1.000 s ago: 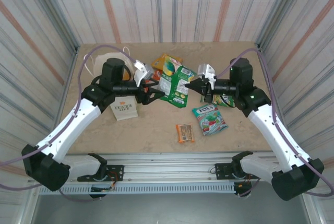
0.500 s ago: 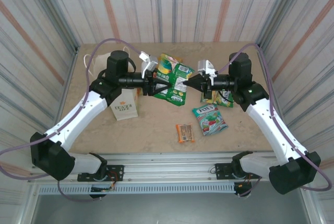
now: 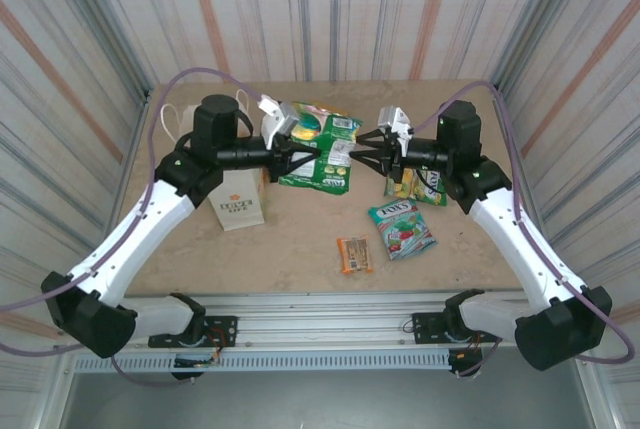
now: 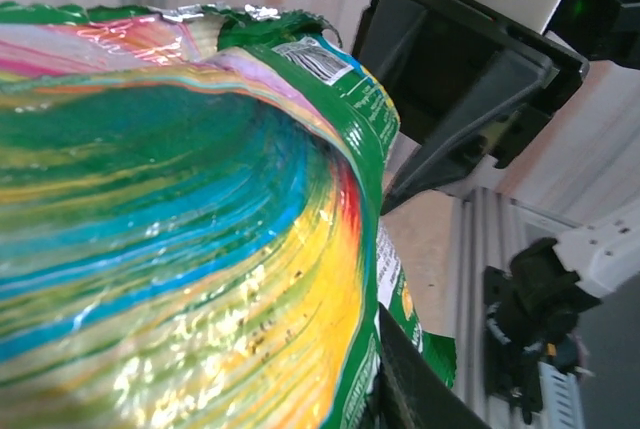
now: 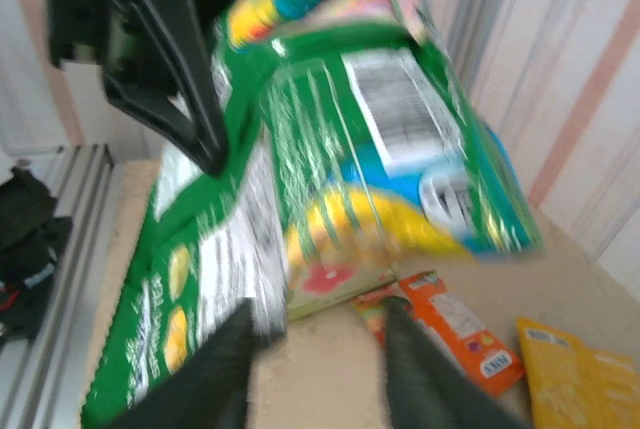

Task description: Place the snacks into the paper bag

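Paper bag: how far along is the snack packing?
Done: no snack visibly in the paper bag. In hand: left end effector grips the green packet off the table; right end effector open beside it. Left: teal-red packet, orange bar pack and others on the table.

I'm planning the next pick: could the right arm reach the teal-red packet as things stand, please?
Probably yes. The right gripper is open, gripping nothing, and the teal-red packet lies flat and uncovered on the table, nearer that arm's base, with the small orange bar pack lying clear of it.
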Action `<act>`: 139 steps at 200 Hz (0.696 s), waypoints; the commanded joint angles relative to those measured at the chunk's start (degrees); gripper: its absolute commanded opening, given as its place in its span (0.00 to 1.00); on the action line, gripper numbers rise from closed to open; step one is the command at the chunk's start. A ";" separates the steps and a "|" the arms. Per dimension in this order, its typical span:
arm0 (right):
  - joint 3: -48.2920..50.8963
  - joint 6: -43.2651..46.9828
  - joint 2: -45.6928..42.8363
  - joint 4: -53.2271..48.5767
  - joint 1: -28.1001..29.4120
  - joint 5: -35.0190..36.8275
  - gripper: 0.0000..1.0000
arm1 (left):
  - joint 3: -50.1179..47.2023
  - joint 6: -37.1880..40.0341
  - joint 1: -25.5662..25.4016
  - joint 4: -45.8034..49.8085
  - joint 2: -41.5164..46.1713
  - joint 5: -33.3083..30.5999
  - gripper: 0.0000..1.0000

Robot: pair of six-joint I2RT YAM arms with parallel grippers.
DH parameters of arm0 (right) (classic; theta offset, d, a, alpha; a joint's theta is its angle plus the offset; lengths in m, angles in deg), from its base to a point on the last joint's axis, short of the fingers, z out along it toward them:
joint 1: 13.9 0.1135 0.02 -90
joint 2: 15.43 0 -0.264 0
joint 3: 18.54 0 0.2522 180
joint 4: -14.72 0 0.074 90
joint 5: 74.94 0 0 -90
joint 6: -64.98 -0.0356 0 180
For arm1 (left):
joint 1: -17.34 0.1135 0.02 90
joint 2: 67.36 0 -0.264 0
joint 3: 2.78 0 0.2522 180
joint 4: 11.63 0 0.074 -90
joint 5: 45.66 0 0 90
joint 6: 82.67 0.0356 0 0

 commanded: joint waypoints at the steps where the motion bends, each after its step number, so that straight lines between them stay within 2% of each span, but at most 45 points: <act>1: 1.41 -8.56 0.05 3.61 0.00 6.79 0.50 | 4.64 2.83 -0.13 5.56 5.50 -12.64 0.05; 23: 1.53 -14.96 0.96 3.03 0.56 12.46 0.58 | 7.70 4.32 -0.16 10.77 8.21 -24.19 0.04; 61: -0.20 -20.21 4.41 -1.23 1.61 16.42 0.61 | 17.91 7.12 -0.10 22.66 7.16 -39.43 0.03; 116: -4.07 -25.61 9.39 -5.02 3.24 16.97 0.62 | 30.07 -0.83 -0.04 34.30 2.95 -63.74 0.03; 139: -5.19 -26.57 11.14 -6.32 3.76 17.32 0.63 | 32.00 -2.31 1.58 38.33 1.32 -67.80 0.04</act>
